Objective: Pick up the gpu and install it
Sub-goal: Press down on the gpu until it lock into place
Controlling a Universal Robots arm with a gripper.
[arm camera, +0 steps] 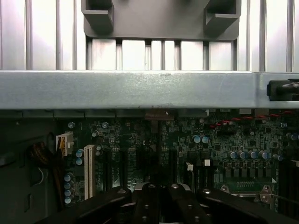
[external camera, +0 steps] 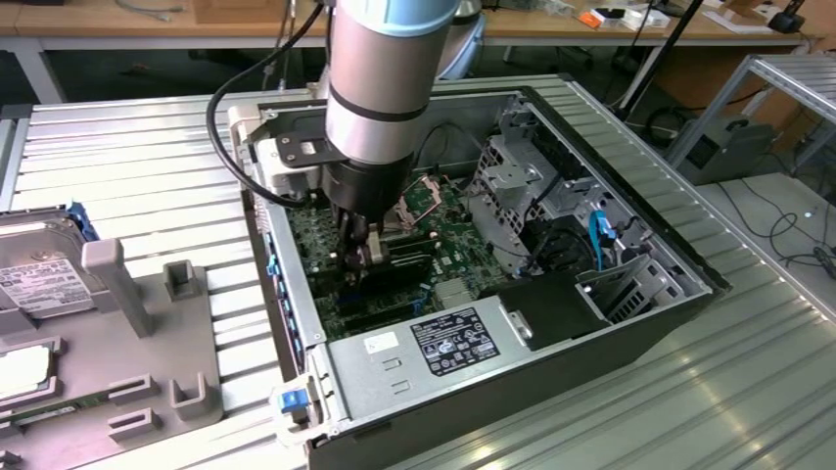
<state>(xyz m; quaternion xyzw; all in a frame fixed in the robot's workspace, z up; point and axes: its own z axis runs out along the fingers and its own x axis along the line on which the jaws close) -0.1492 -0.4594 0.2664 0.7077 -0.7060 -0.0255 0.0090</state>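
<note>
Closed gripper (arm camera: pixel 159 196) low over motherboard (arm camera: pixel 154 144), black gpu (external camera: pixel 392 266) beneath

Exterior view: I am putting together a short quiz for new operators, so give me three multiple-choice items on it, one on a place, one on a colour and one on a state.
1. Where is the claw?
A. Beside the computer case
B. Inside the computer case, above the motherboard
C. Under the computer case

2. What colour is the latch at the case's near corner?
A. Red
B. Blue
C. Yellow

3. How do the claw's jaws stand?
A. Spread wide
B. Shut
C. Half open

Answers:
1. B, as the arm reaches down through the open side and the claw hangs over the green board.
2. B, as the small plastic piece on that corner is plainly blue.
3. B, as the wrist view shows the fingers drawn together.
</note>
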